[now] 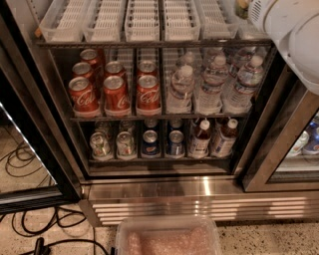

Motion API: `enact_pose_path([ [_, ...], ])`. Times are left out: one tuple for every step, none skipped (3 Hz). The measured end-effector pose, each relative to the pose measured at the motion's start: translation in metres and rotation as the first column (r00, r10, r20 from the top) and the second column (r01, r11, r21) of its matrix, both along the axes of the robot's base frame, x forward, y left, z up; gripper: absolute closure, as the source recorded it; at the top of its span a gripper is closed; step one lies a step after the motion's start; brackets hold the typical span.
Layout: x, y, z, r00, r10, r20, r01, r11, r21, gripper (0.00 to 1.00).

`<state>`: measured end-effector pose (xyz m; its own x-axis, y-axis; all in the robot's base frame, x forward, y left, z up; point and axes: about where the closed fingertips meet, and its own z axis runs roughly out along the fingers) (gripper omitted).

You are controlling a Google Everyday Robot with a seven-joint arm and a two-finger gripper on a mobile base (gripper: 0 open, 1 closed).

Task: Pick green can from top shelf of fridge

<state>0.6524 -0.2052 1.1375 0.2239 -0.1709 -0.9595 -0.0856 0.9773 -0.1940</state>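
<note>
The task is under way but not finished: the green can [242, 8] is at the right end of the top shelf [149, 44] of the fridge [199, 187]. Only a greenish sliver of it peeks out past the last white slotted tray [214, 20]. The robot's white arm [294, 35] fills the upper right corner of the fridge opening. Its gripper [251, 12] sits at the arm's end, at the can and mostly hidden by the casing. I cannot tell whether it is open, closed or already holding anything. By my reading the reach is made, though I cannot tell how far the grasp and the lift have come, while the carry out past the shelf's front edge is left. The other trays along the shelf look empty. The middle shelf holds red cola cans [117, 92] toward its left end and water bottles [214, 82] toward its right. Small cans [124, 143] and dark drink bottles [212, 137] stand on the bottom shelf. The nearby tray walls and the right door frame [271, 124] crowd the way out. A plastic tub [167, 239] and cables [30, 224] lie on the floor below.
</note>
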Motion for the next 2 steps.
enact_pose_path([
  [-0.015, 0.011, 0.018, 0.996, 0.085, -0.029, -0.085, 0.996, 0.005, 1.0],
  [-0.04, 0.001, 0.029, 0.9857, 0.138, -0.097, -0.137, 0.99, 0.015, 1.0],
])
